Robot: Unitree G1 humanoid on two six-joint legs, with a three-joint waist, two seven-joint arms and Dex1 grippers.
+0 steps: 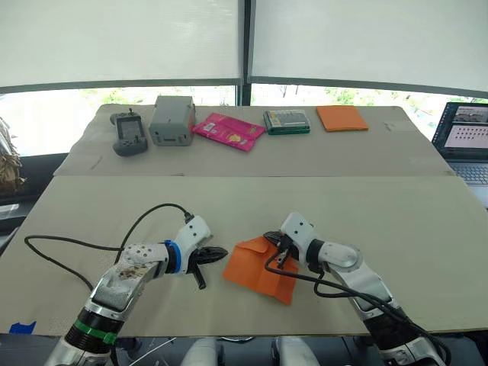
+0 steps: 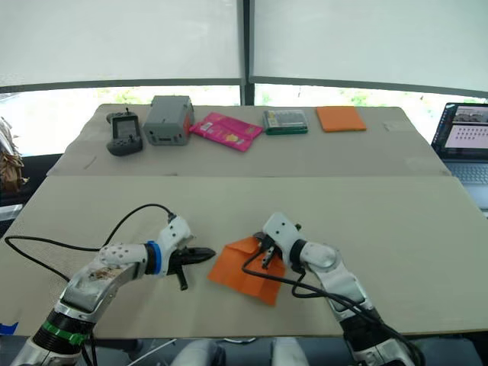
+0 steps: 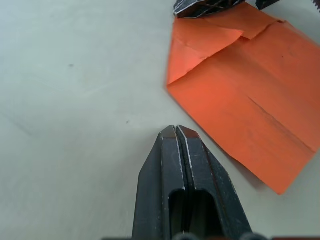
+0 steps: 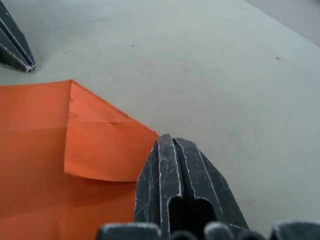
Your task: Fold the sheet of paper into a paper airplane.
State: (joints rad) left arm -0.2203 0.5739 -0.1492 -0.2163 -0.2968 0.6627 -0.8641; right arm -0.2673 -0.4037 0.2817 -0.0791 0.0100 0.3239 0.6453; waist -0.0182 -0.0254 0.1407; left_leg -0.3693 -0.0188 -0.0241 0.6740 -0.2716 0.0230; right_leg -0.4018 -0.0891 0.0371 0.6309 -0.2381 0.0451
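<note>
The sheet of paper [image 1: 258,271] is bright orange and lies flat on the near table between my two grippers. It shows creases, and one corner [image 4: 105,150] is folded over into a flap. My left gripper [image 1: 223,251] is shut just off the paper's left edge, its tip [image 3: 176,129] a short gap from the sheet and holding nothing. At the folded corner on the far right side of the sheet, my right gripper [image 1: 268,237] is also shut. Its fingertips [image 4: 170,139] sit over the flap's edge. No paper shows between them.
On the far table stand a grey controller [image 1: 130,134], a grey box [image 1: 172,120], a pink packet [image 1: 229,130], a green box [image 1: 287,121] and a smooth orange rectangle [image 1: 341,117]. A laptop [image 1: 465,139] is at the right edge. A black cable [image 1: 76,245] loops left of my left arm.
</note>
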